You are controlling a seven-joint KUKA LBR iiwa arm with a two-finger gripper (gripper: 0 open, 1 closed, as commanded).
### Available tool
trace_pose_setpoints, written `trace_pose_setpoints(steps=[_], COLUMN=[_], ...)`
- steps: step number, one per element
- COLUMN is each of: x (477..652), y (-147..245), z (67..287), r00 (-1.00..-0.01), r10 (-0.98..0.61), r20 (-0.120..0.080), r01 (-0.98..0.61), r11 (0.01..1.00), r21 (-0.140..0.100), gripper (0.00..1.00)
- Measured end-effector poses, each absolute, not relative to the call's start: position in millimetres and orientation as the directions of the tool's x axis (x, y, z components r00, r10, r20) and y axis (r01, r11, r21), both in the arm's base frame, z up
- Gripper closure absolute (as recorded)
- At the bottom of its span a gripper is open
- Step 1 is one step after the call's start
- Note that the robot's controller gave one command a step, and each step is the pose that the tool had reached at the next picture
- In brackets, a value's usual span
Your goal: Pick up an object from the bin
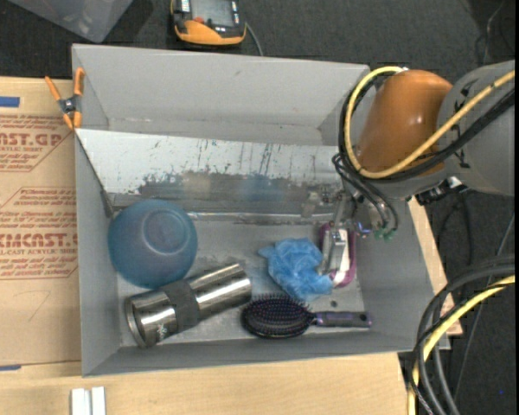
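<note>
Claw (336, 254) hangs low near the right wall of the bin (216, 85), its tip at the right edge of a crumpled blue cloth (292, 266). Whether it is spread or pressed together cannot be told. A purple curved piece (352, 264) sits tight against it, too unclear to say if it belongs to the claw. The orange-covered wrist (402, 119) hides the bin's far right corner. Just below the cloth a black brush (275, 318) lies along the near wall. Left of it a steel cup (186, 301) lies on its side, just beside a blue bowl (153, 240) at the left wall. Bare floor lies open along the far wall.
</note>
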State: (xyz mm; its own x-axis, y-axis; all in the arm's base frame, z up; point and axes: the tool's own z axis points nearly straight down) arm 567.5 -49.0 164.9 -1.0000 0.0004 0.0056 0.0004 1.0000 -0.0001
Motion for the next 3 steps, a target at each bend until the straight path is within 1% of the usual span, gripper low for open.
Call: trace_pose_setpoints(steps=[1, 2, 3], x=[568.9, 553.3, 550.8], y=[-49, -46, -37], z=[170, 71, 138], r00=[-1.000, -0.980, -0.998], r10=[0.000, 0.199, 0.061], r20=[-0.002, 0.003, -0.013], r01=[0.000, 0.199, 0.061], r11=[1.000, 0.980, 0.998], r21=[-0.001, 0.000, 0.000], gripper=[0.00, 0.00, 0.00])
